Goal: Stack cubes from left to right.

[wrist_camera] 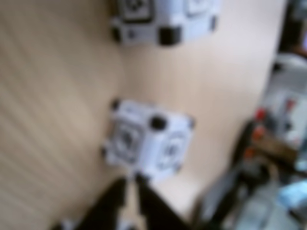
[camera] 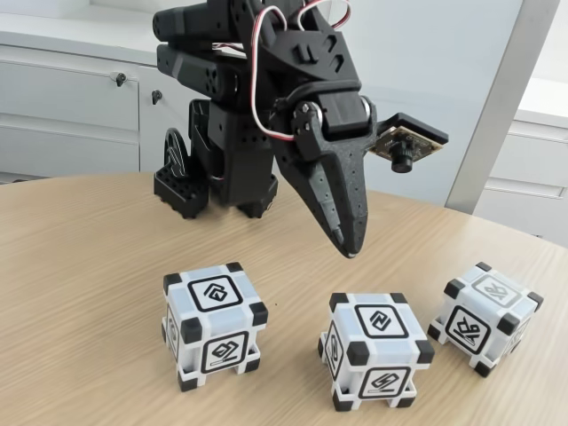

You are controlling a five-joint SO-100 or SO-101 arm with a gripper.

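Note:
Three white cubes with black corners and square glyphs stand in a row near the front of the wooden table in the fixed view: the left cube (camera: 215, 324), the middle cube (camera: 377, 348) and the right cube (camera: 486, 317), each apart from the others. My black gripper (camera: 343, 245) hangs point-down above and behind the middle cube, touching nothing, its jaws together and empty. The blurred wrist view has the fingertips (wrist_camera: 130, 181) at the bottom, just short of one cube (wrist_camera: 148, 141), with another cube (wrist_camera: 165, 19) at the top edge.
The arm's black base (camera: 222, 173) stands at the back of the round wooden table (camera: 80, 266). White cabinets (camera: 71, 106) line the wall behind. The table's curved edge runs along the right rear. Bare wood lies left of the cubes.

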